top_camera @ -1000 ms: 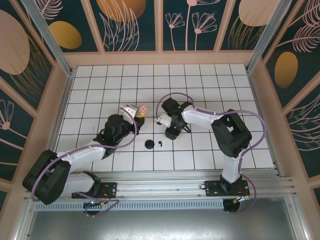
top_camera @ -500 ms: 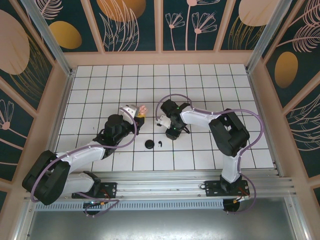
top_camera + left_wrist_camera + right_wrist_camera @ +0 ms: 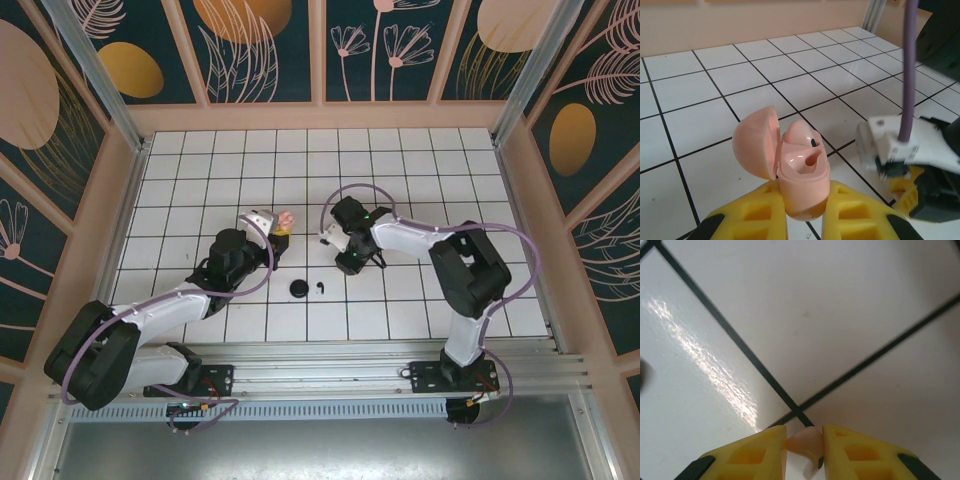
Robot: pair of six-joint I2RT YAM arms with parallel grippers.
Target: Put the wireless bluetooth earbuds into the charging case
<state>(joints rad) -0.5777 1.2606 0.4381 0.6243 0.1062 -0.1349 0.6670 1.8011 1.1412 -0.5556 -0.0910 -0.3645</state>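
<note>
My right gripper (image 3: 804, 439) pinches a pale pink earbud (image 3: 801, 444) close over the tiled table (image 3: 865, 315) while my left gripper (image 3: 802, 212) clamps the open charging case (image 3: 801, 175); the bud looks featherlight, hard and slick, so a gentle hold on its rounded body seems safest

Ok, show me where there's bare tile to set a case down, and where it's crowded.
Bare: the far rows along the back wall, and the left tiles between the left wall and the left arm. Crowded: the middle, around the held pink case, black disc and black earbud.
</note>
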